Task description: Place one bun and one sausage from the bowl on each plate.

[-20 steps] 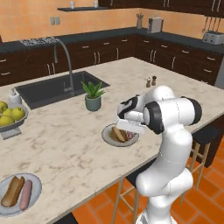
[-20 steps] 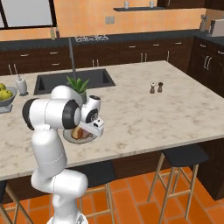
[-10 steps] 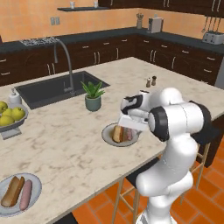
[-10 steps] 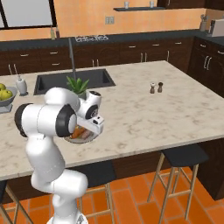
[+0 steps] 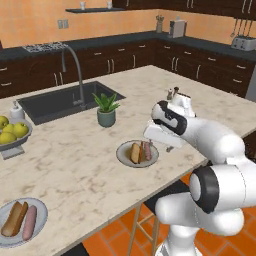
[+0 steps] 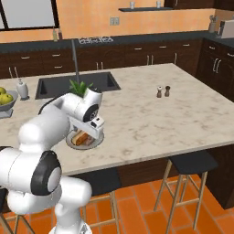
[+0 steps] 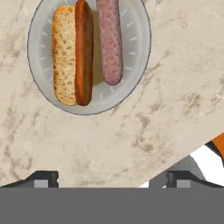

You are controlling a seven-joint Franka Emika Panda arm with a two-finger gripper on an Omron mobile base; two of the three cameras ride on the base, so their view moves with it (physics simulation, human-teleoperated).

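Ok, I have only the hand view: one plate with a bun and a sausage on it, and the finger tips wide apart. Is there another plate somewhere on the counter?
Observer: Yes. In the left base view a second grey dish lies at the near left corner of the counter, far from the arm. It holds one bun and one sausage.
Operator: Good. And what stands close to my plate, outside my picture?
Observer: A potted plant stands just beyond the plate, on the side of the sink. The plant and the plate do not touch.
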